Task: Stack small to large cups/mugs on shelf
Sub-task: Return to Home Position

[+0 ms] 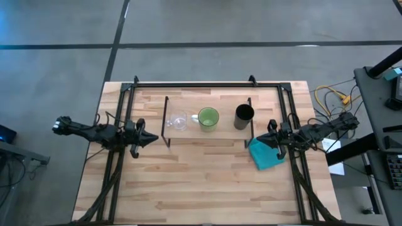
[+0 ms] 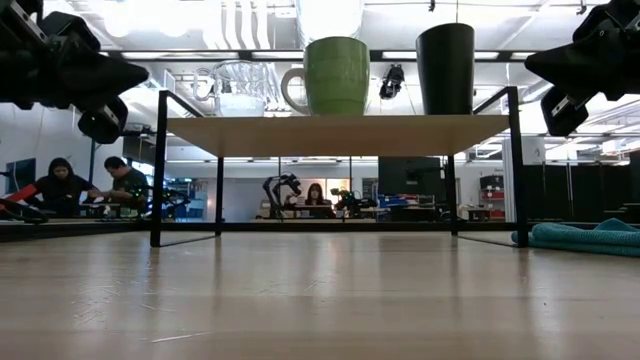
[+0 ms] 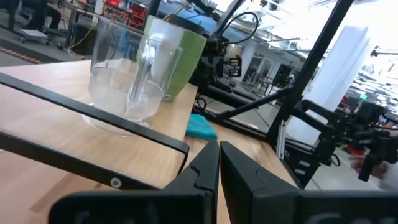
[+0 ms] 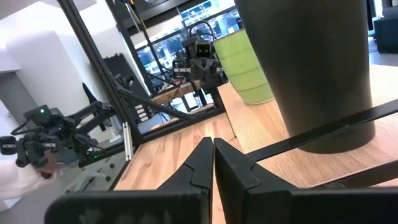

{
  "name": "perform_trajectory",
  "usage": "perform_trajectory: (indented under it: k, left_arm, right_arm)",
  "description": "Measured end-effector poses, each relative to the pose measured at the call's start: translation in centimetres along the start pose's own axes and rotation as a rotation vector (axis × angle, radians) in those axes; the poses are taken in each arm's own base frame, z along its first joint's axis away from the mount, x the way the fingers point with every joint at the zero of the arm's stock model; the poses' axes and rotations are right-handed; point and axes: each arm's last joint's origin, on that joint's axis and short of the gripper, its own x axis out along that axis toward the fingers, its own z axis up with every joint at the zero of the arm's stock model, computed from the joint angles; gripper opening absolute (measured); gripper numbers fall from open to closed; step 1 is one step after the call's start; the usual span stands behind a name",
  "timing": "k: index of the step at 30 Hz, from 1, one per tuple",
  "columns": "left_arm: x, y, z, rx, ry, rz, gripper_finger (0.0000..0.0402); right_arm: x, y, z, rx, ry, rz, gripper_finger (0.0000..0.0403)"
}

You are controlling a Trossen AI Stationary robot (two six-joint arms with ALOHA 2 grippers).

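Three vessels stand upright in a row on the shelf's board (image 1: 207,135): the clear glass cup (image 1: 178,120) at its left end, the light-green mug (image 1: 208,118) in the middle, the black cup (image 1: 244,115) at its right end. In the low view the glass cup (image 2: 240,88), green mug (image 2: 335,75) and black cup (image 2: 446,68) rest by their bases on the board (image 2: 340,133). My left gripper (image 1: 152,139) hovers shut just left of the shelf, holding nothing. My right gripper (image 1: 262,136) hovers shut just right of it, above the blue cloth.
A crumpled blue cloth (image 1: 266,154) lies on the table right of the shelf, under the right gripper. Black frame rails (image 1: 207,83) run along the table's far edge and sides. Bare tabletop lies in front of the shelf. People sit in the room beyond (image 2: 60,185).
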Motion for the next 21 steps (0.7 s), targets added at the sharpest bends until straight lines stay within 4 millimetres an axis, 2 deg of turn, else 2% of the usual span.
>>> perform_trajectory:
  k: [21]
  left_arm:
    - [0.51, 0.06, -0.57, 0.017, 0.056, 0.022, 0.0000]
  right_arm:
    - [0.00, 0.01, 0.02, 0.000, -0.001, 0.000, 0.0009]
